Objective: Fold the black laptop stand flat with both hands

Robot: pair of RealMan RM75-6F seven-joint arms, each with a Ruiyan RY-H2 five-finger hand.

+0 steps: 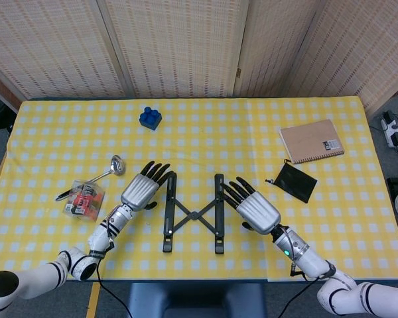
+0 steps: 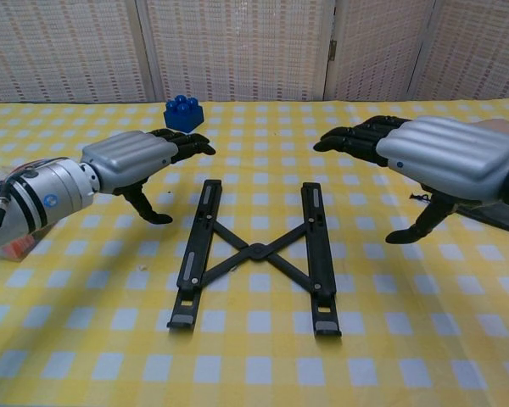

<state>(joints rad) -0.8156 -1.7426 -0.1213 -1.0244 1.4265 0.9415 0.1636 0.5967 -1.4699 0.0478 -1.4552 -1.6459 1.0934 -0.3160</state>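
Near the left edge of the table [image 1: 46, 132], a clear packet [image 1: 83, 199] with red contents and a metal ladle [image 1: 103, 173] are seen. A blue brick [image 1: 149, 118] sits toward the far edge. The left hand [image 1: 140, 190] is held just left of the black laptop stand [image 1: 192, 213], fingers extended and apart, nothing gripped, no contact visible. The stand lies toward the near edge, mid-table, two rails roughly parallel and joined by crossed links. The right hand [image 1: 253, 209] is held just right of it, fingers likewise spread, empty. Toward the right edge, a black pouch [image 1: 293, 181] and a brown notebook [image 1: 312, 140] are placed.
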